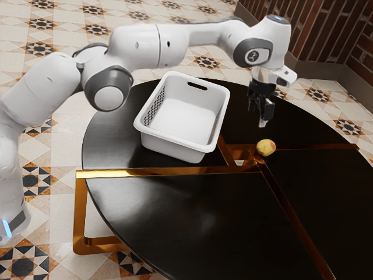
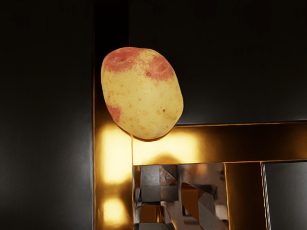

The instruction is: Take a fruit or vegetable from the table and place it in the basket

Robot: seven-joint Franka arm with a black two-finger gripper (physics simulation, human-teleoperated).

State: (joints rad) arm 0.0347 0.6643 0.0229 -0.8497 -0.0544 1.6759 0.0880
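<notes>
Potatoes: 1, near the basket. It is the same 1 in the wrist view. Baskets: 1, with 1 handle slot showing in its rim. Worktops: 1, under the basket. Robot arms: 1, reaching past the basket, with 1 blue light near its base, well apart from the basket. Table legs: 1 brass leg can be counted, lower than the basket. Floors: 1, tiled, below the basket. Its star patterns number more than 5 around the basket, but several are cut off or partly hidden, so their exact number cannot be told.
</notes>
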